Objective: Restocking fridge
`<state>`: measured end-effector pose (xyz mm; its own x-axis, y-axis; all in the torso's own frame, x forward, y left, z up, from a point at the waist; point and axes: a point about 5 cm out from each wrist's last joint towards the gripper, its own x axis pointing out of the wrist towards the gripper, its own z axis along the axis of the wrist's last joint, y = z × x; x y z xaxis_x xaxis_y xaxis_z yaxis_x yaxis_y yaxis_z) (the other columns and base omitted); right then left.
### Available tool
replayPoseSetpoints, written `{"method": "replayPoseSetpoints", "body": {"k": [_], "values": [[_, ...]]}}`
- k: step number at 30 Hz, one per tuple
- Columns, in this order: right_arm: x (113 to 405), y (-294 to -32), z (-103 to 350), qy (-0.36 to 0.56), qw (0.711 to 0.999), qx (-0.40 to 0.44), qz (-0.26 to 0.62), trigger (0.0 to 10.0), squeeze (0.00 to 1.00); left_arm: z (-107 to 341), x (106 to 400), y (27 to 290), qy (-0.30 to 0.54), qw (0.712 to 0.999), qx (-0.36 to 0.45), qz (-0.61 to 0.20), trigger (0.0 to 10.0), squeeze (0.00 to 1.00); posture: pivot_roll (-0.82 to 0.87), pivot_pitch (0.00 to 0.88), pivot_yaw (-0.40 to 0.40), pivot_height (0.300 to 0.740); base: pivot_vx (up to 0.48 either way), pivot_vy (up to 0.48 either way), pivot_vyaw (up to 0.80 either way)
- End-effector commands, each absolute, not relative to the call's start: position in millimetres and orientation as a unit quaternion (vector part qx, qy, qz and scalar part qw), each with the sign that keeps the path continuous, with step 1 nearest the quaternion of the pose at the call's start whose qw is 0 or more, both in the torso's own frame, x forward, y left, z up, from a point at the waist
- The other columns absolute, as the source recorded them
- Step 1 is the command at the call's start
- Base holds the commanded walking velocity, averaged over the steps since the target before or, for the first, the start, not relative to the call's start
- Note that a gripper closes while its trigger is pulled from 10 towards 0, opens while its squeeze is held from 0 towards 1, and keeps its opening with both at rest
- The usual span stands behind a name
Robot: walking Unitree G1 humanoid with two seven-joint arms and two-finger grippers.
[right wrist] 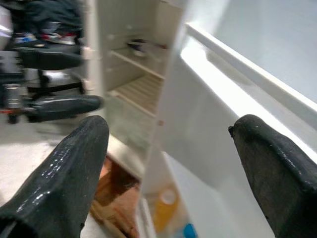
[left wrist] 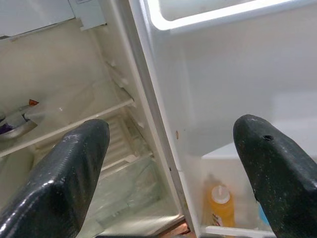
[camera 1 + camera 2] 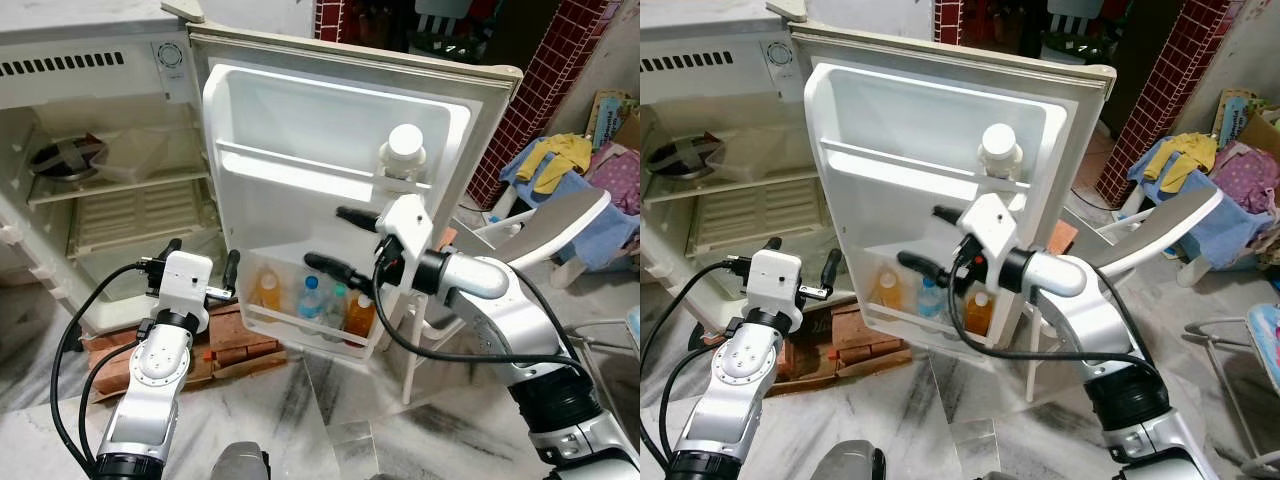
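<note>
1. A fridge (image 3: 90, 120) is seen standing open, its door (image 3: 330, 130) swung wide toward the camera.
2. In the bottom door shelf (image 3: 305, 330) several bottles are held upright side by side: an orange bottle (image 3: 267, 290), a blue-capped bottle (image 3: 311, 297), a pale bottle (image 3: 335, 305) and another orange bottle (image 3: 360, 315).
3. On the upper door shelf (image 3: 300, 165), at about 2 o'clock from the lower bottles, a white jar (image 3: 404, 152) with a wide lid is seen.
4. Inside the cabinet, a dark round bowl (image 3: 66, 157) is seen on the upper shelf, with a ribbed tray (image 3: 130, 215) below it.
5. The right hand (image 3: 325, 238) is held in front of the door, between the two door shelves, with its fingers spread apart and nothing between them.
6. The left hand (image 3: 202, 263) is raised at about 9 o'clock from the lower bottles, near the door's hinge edge; its fingers are parted and empty.
7. A stack of bricks (image 3: 230, 335) is seen on the floor under the fridge front.
8. A white plastic chair (image 3: 540, 225) and a heap of clothes (image 3: 575, 165) are seen at 3 o'clock, the chair right beside the door and the clothes well apart from it.
</note>
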<state>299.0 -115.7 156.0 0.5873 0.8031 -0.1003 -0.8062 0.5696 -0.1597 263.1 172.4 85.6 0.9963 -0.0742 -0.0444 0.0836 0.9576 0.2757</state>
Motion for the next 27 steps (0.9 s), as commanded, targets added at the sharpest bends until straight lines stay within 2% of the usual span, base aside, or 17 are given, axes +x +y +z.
{"method": "replayPoseSetpoints", "body": {"k": [1, 7, 12, 27], "values": [[307, -125, 162, -0.005, 0.899, -0.103, 0.426, 10.0, 0.0, 87, 263, 172, 0.016, 0.989, 0.143, -0.044, 10.0, 0.0, 0.13, 0.0, -0.034, 0.74, 0.0, 0.0, 0.0], [318, -138, 166, -0.03, 0.917, -0.113, 0.381, 10.0, 0.0, 87, 262, 173, 0.016, 0.988, 0.144, -0.044, 10.0, 0.0, 0.13, 0.0, -0.03, 0.74, 0.0, 0.0, 0.0], [325, -137, 181, -0.073, 0.925, -0.104, 0.358, 10.0, 0.0, 87, 262, 172, 0.016, 0.988, 0.146, -0.046, 10.0, 0.0, 0.13, 0.0, -0.028, 0.74, 0.0, 0.0, 0.0], [337, -134, 193, -0.12, 0.931, -0.097, 0.332, 10.0, 0.0, 87, 262, 172, 0.016, 0.988, 0.146, -0.044, 10.0, 0.0, 0.13, 0.0, -0.03, 0.74, 0.0, 0.0, 0.0]]}}
